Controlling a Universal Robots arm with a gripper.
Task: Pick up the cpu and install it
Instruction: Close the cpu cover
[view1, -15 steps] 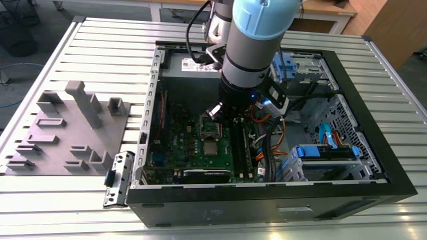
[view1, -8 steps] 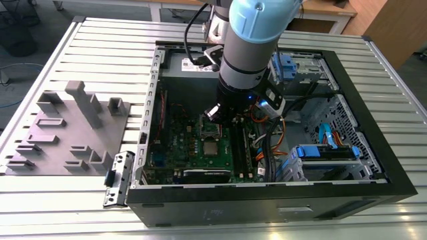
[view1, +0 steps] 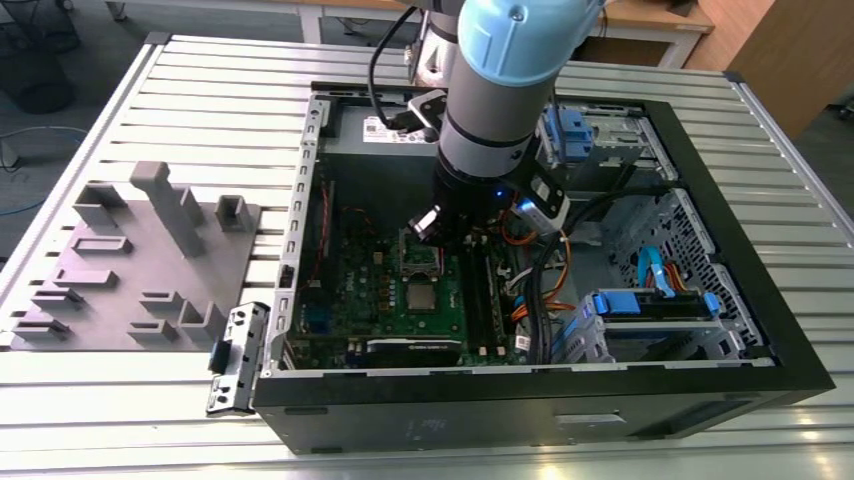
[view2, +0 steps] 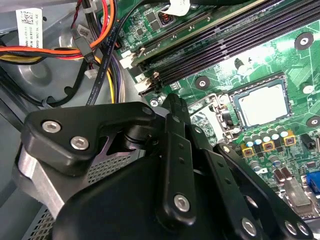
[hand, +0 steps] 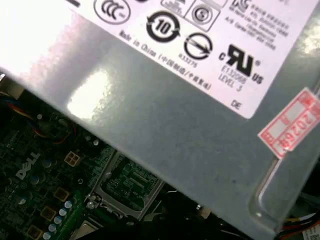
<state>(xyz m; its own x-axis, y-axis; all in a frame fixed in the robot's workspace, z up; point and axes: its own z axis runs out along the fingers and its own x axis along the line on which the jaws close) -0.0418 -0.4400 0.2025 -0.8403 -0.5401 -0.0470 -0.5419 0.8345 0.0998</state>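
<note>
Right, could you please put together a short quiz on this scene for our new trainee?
1. True or false: the cpu lies in its socket.
2. In the exterior view, on which side of the computer case does the grey fixture block lie? A the view's left; B the view's right; C inside it.
3. Fill in: the pincer hangs over the green ____.
Key: 1 true; 2 A; 3 motherboard.

Ribbed metal bench (view1: 200, 90) catching soft light, grey floor (view1: 107, 30) showing beyond it, black wire basket (view1: 34, 60) standing there, pale wooden table (view1: 647, 18) and brown wooden panel (view1: 774, 50) standing behind.
</note>
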